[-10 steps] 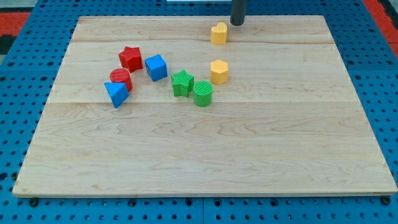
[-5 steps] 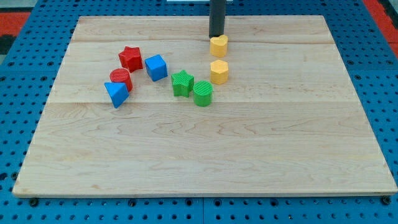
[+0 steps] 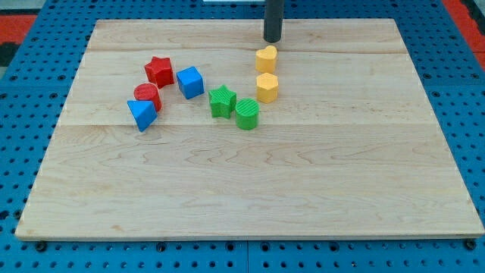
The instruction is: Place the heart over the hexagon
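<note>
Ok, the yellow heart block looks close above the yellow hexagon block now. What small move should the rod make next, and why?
Probably lift away or hold. The yellow heart block sits directly above the yellow hexagon block in the view, nearly touching it, and my tip is apart from the heart toward the view's top. At most, one short nudge toward the view's bottom.

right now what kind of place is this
Probably a robotics lab bench: a wooden board on blue pegboard, small coloured blocks such as the yellow heart, and my tip just above it.
</note>
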